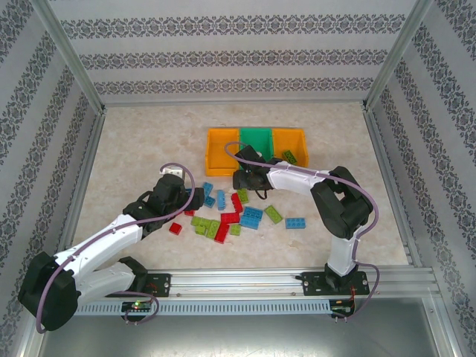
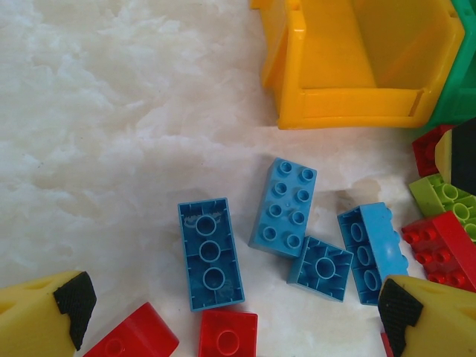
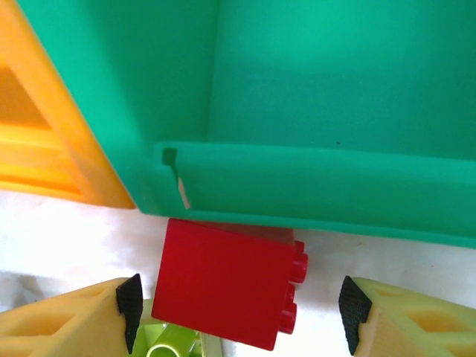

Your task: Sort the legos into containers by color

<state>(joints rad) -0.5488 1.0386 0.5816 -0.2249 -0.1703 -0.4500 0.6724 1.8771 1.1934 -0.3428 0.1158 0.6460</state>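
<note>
Patterned wallpaper walls close in a pale marbled worktop (image 1: 134, 149); at its far middle stand the containers in a row, an orange bin (image 1: 210, 149), a green bin (image 1: 256, 132) and a second orange bin (image 1: 297, 135) that holds one green lego (image 1: 289, 156); the other legos (image 1: 223, 216) lie scattered near the arms, so sorting looks barely begun.

The step in hand seems to be a pick by the right claw (image 3: 242, 306); its fingers stand wide, and a red lego (image 3: 223, 275) lies between them, touching neither; the brick lies on its side, studs toward the right finger, hard against the green bin's front wall (image 3: 312, 186), with a light green lego (image 3: 167, 349) partly under its near edge. The next move, as I judge it, calls for closing squarely on the red lego's flat faces, lifting it free of the wall, then carrying it to whichever bin is meant for red; that I cannot tell.

The left claw (image 2: 236, 309) hangs wide and empty above the worktop; blue legos (image 2: 282, 207) lie just ahead of it, between its fingers and the nearer orange bin; two red ones sit at its near edge.
</note>
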